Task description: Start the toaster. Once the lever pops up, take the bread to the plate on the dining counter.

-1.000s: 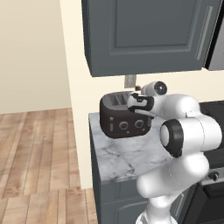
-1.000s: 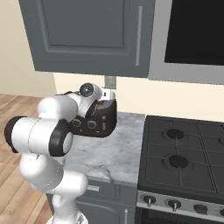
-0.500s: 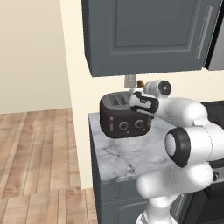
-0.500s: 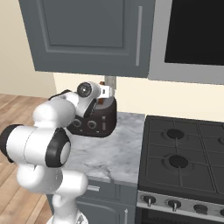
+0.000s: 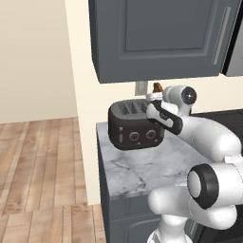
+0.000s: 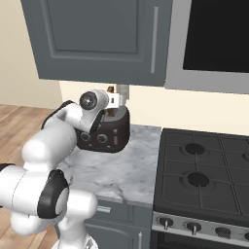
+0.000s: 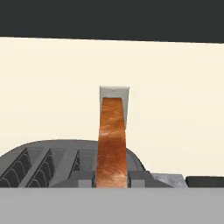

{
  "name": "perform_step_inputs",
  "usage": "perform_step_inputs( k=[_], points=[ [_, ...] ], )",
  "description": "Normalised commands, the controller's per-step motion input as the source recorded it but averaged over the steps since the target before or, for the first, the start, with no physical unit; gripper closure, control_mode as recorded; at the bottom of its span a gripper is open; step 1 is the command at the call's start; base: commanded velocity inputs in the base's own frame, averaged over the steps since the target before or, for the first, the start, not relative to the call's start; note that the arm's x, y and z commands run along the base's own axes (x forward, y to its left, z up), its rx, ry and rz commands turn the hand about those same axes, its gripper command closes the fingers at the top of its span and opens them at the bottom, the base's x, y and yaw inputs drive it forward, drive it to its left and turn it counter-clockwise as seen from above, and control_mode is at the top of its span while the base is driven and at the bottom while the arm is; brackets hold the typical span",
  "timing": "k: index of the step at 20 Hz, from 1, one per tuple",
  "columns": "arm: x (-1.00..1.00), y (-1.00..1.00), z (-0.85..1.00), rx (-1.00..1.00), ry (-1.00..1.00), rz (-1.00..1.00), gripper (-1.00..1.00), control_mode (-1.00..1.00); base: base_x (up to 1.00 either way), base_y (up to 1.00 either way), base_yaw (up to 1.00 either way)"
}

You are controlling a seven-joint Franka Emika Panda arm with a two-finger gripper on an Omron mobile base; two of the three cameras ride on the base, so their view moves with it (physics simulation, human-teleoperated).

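No legible writing on anything. Small brown square toast slice [image 7: 112, 144] clamped edge-on in pincer [image 7: 112, 178], long axis upright, still partly down in a slot of dark grey rounded toaster [image 5: 135, 126]. Toaster at rear of grey-veined marble counter [image 5: 142, 168], knobbed long face toward front edge.

A grey-veined marble counter [image 5: 142, 166] carries the dark grey toaster [image 5: 133, 126], beside a black stove [image 6: 204, 180].
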Motion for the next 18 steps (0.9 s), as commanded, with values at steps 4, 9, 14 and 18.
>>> perform_step_inputs(
  k=[4,9,14,18],
  points=[
    [-0.89,0.00,0.28,0.00,0.00,0.00,1.00,-1.00,0.00,0.00,0.00],
    [-0.98,0.00,0.27,0.00,0.01,0.00,1.00,-1.00,0.00,0.00,0.00],
    [-0.97,0.00,0.27,0.00,0.07,0.00,1.00,-1.00,0.00,0.00,0.00],
    [-1.00,0.00,0.09,0.00,0.14,0.00,1.00,-1.00,0.00,0.00,0.00]
  ],
)
